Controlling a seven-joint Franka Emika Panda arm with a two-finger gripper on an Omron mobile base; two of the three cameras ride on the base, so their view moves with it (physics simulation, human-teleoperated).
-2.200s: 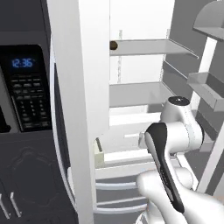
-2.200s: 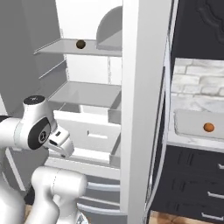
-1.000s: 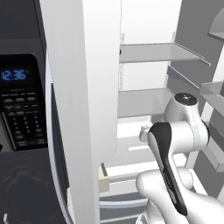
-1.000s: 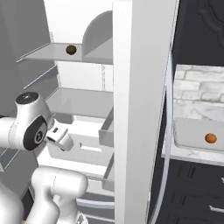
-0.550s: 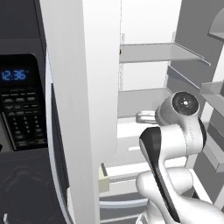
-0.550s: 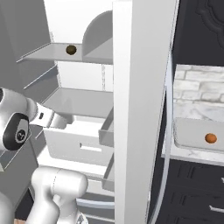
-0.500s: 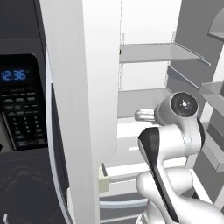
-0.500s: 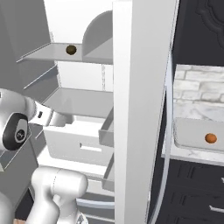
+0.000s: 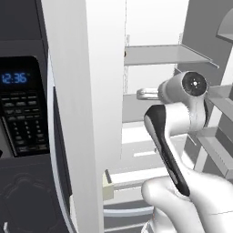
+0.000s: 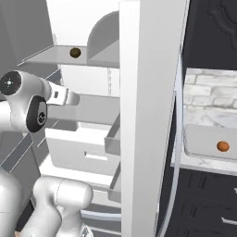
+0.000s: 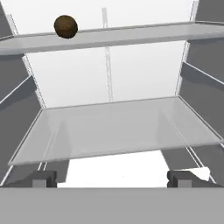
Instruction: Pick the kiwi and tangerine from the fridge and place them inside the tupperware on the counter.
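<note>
The kiwi lies on the fridge's upper shelf, at the top left of the hand view, well above and beyond my gripper. The gripper is open, its fingertips wide apart with nothing between them, and it faces the bare middle shelf. From the right base view the kiwi sits a shelf higher than my gripper, inside the open fridge. The tangerine rests in the tupperware on the counter. In the left base view the gripper reaches into the fridge.
A dark wall oven with a blue clock stands left of the fridge. The white inner drawer sits below my hand. Door bins line the open door at right. The fridge's open white left door separates its inside from the oven.
The base drove closer to the fridge early on. Since then the arm has risen and the hand has lifted from drawer height to the middle shelf, pointing into the fridge.
</note>
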